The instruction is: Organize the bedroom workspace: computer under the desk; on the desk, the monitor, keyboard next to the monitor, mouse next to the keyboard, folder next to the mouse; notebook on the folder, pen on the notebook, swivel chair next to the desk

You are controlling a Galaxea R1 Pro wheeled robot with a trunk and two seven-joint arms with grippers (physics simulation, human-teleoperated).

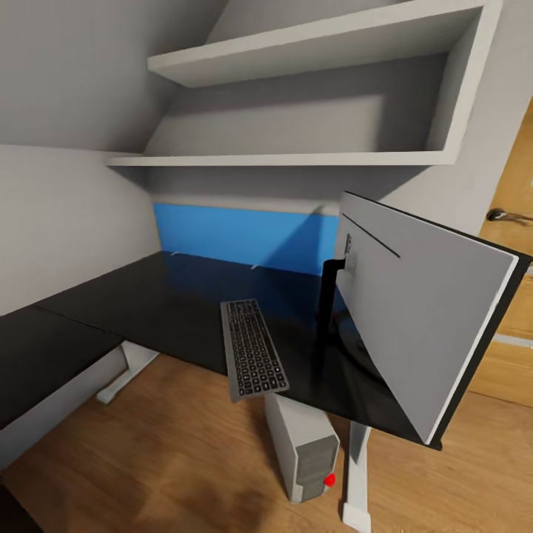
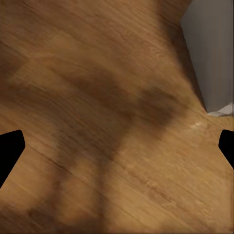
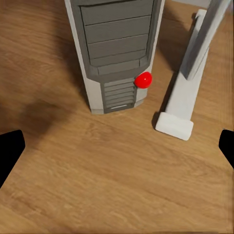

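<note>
The glossy black desk [image 1: 170, 296] runs across the head view. The keyboard [image 1: 252, 359] lies on it lengthwise, its near end slightly over the front edge. Right of it the wide monitor [image 1: 422, 311] stands on the desk's right end, silver-grey back toward me. The computer [image 1: 303, 444] stands on the floor under the desk, its red light [image 1: 329, 479] lit. In the right wrist view my right gripper [image 3: 117, 148] hangs open above the wood floor in front of the computer [image 3: 114, 48]. My left gripper [image 2: 117, 146] is open over bare floor, nothing between its fingers.
A blue panel [image 1: 244, 237] lines the wall behind the desk, with white shelves [image 1: 296, 159] above. The desk's white foot bar [image 3: 183, 97] lies beside the computer. An oak door [image 1: 514, 244] is at the right. A grey-white block [image 2: 212, 53] stands near the left gripper.
</note>
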